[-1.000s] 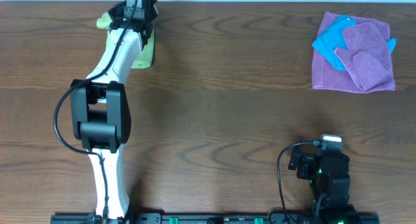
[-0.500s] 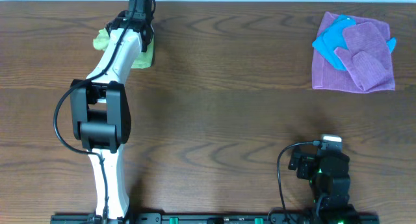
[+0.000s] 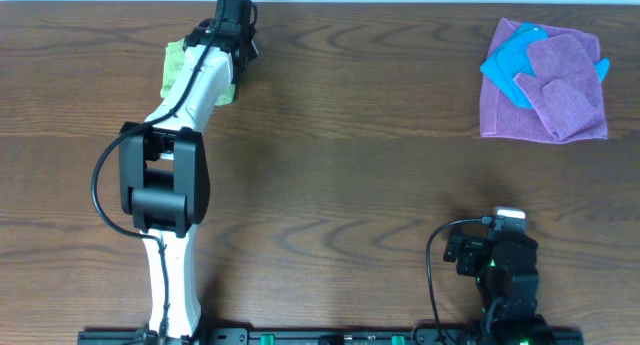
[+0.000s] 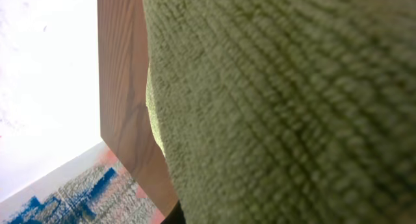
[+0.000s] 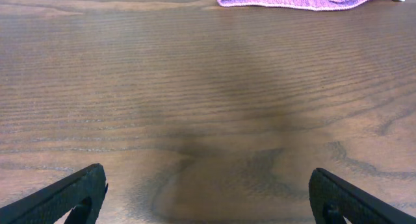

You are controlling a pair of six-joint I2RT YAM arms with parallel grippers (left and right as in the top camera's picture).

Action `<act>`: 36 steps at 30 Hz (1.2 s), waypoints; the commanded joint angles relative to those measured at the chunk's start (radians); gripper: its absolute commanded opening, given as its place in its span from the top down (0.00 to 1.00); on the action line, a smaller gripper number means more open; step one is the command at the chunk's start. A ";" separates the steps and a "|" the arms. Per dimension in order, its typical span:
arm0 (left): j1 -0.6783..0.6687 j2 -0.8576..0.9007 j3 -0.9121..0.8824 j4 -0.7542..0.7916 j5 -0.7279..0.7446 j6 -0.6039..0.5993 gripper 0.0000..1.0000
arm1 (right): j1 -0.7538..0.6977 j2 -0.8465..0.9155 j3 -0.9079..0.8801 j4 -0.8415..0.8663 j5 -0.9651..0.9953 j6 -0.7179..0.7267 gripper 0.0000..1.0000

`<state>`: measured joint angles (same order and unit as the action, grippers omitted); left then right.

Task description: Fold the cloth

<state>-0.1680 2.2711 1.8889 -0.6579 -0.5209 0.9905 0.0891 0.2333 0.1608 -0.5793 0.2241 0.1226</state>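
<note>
Dark wooden table (image 3: 340,155): at eleven o'clock, left fingers (image 3: 232,15) clench the square yellow-green microfibre cloth (image 3: 176,60), apparently pinching an edge. Next, lay it squarely over. Right fingers (image 3: 508,223) gape, empty.

The left arm (image 3: 165,175) stretches far forward from its base, elbow bent, wrist angled slightly right. The left gripper (image 3: 232,15) has its jaws closed on the cloth (image 4: 292,107). The right arm (image 3: 500,270) sits folded back near its base, and the right gripper (image 5: 208,191) holds its jaws spread wide, with nothing between them.
</note>
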 commanded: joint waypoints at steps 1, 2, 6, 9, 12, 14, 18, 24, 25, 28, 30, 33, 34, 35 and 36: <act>0.007 0.003 -0.004 -0.015 0.017 -0.019 0.94 | 0.010 -0.006 -0.007 0.000 0.004 0.011 0.01; 0.009 0.003 -0.004 -0.024 0.017 -0.019 0.94 | 0.010 -0.006 -0.007 0.000 0.004 0.011 0.01; 0.015 0.003 -0.004 -0.043 0.014 -0.019 0.94 | 0.010 -0.006 -0.007 0.000 0.004 0.011 0.01; 0.017 0.003 -0.004 -0.046 0.010 -0.018 0.94 | 0.010 -0.006 -0.007 0.000 0.004 0.011 0.01; 0.017 0.003 -0.004 -0.049 -0.040 -0.019 0.25 | 0.010 -0.006 -0.007 0.000 0.004 0.011 0.01; 0.017 0.003 -0.004 -0.049 -0.085 -0.019 0.05 | 0.010 -0.006 -0.007 0.000 0.004 0.011 0.01; 0.017 0.003 -0.004 -0.049 -0.166 0.003 0.05 | 0.010 -0.006 -0.007 0.000 0.004 0.011 0.01; 0.017 0.002 -0.004 0.004 -0.306 0.069 0.05 | 0.010 -0.006 -0.007 0.000 0.004 0.011 0.01; 0.015 0.000 -0.004 0.042 -0.333 0.059 0.05 | 0.010 -0.006 -0.007 0.000 0.004 0.011 0.01; -0.008 -0.030 -0.004 0.141 -0.399 0.057 0.05 | 0.010 -0.006 -0.007 0.000 0.004 0.011 0.01; -0.030 -0.076 -0.004 0.154 -0.384 0.043 0.05 | 0.010 -0.006 -0.007 0.000 0.004 0.011 0.01; -0.050 -0.179 -0.004 0.137 -0.346 -0.142 0.05 | 0.010 -0.006 -0.007 0.000 0.004 0.011 0.01; -0.051 -0.216 -0.004 0.106 -0.307 -0.220 0.05 | 0.010 -0.006 -0.007 0.000 0.004 0.011 0.01; -0.051 -0.264 -0.004 0.053 -0.235 -0.309 0.05 | 0.010 -0.006 -0.007 0.000 0.004 0.011 0.01; -0.048 -0.319 -0.004 -0.014 -0.128 -0.399 0.05 | 0.010 -0.006 -0.007 0.000 0.004 0.011 0.01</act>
<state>-0.2214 2.1220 1.8843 -0.6102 -0.8085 0.8558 0.0891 0.2337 0.1608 -0.5789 0.2241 0.1223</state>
